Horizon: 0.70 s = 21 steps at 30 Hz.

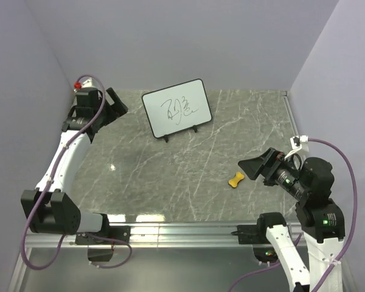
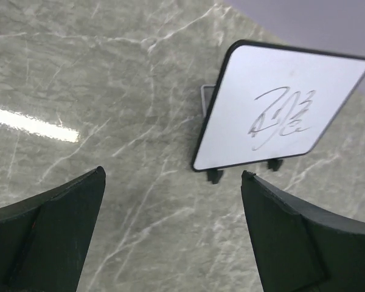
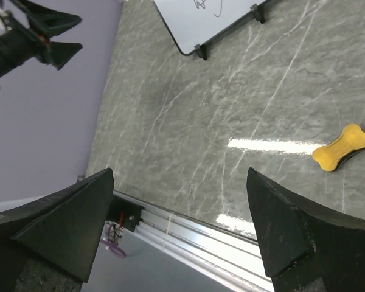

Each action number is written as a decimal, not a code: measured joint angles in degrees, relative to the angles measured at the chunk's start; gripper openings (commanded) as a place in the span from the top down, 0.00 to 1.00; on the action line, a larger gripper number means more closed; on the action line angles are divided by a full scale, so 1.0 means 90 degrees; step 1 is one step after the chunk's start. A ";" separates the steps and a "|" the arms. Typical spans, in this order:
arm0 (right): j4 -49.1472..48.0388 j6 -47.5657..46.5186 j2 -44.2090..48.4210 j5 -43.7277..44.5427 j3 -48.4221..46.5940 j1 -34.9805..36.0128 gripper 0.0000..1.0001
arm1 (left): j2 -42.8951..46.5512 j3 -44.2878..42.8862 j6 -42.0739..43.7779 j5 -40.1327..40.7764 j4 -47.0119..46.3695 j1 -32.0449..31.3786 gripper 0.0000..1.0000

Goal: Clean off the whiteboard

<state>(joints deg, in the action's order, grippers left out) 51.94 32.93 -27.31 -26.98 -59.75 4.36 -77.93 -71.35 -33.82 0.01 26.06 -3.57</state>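
The grey marbled table (image 1: 188, 182) is carrying the whiteboard (image 1: 176, 108), which is standing tilted on its black feet near the far edge and bearing black scribbles. The left tool (image 1: 118, 102) is hovering released, jaws wide and grasping nothing, near the board's left side, while the right tool (image 1: 246, 167) is hanging likewise released over the near right area. A yellow bone-shaped eraser (image 1: 235, 179) is lying just beside the right tool, well apart from the board.
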 measured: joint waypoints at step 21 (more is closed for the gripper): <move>0.0855 0.0877 -0.1897 0.1855 0.1387 0.0002 0.13 | 0.0918 0.1319 -0.0576 -0.1566 0.0306 0.0376 0.03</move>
<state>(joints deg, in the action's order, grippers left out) 59.64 40.82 -44.38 -10.28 -47.27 4.38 -69.67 -59.48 -39.00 -14.09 28.82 -0.19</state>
